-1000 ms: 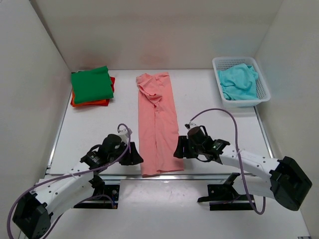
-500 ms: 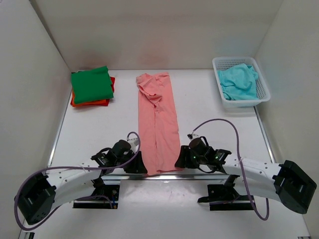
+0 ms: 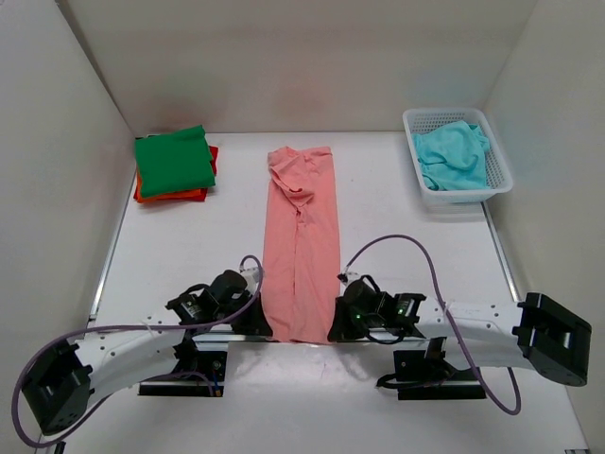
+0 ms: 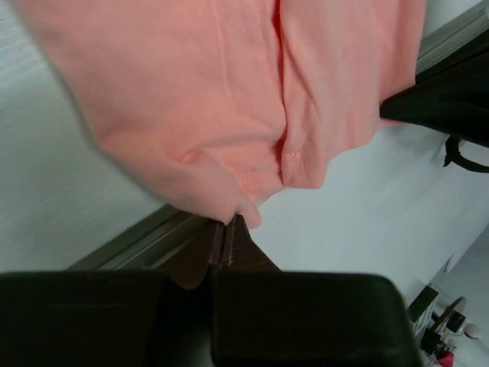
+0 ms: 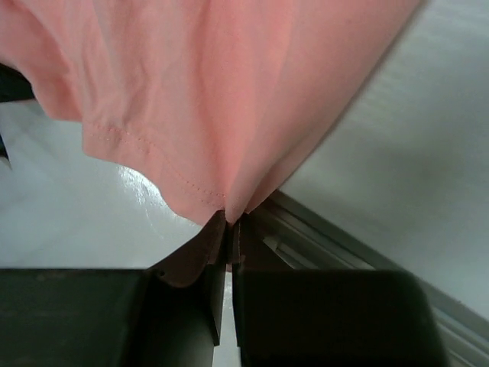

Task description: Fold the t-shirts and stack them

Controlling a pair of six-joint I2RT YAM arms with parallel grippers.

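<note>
Left jaws and right jaws are both clenched, each pinching one near corner of the hem of the salmon pink t-shirt point(image 3: 301, 246), the left jaws on its left corner and the right jaws on its right. These corners sit at the near edge of the bench point(image 3: 189, 246), perhaps a little over it; the wrist views are too close to be sure. From the jaws the shirt runs straight away, its long axis toward the far wall, collar end farthest, so neither arm is nearer. Far left, the green t-shirt point(image 3: 173, 161) lies folded on the orange-red t-shirt point(image 3: 175, 196). Far right, the white basket point(image 3: 501, 184) holds the crumpled turquoise t-shirt point(image 3: 452, 156).
</note>
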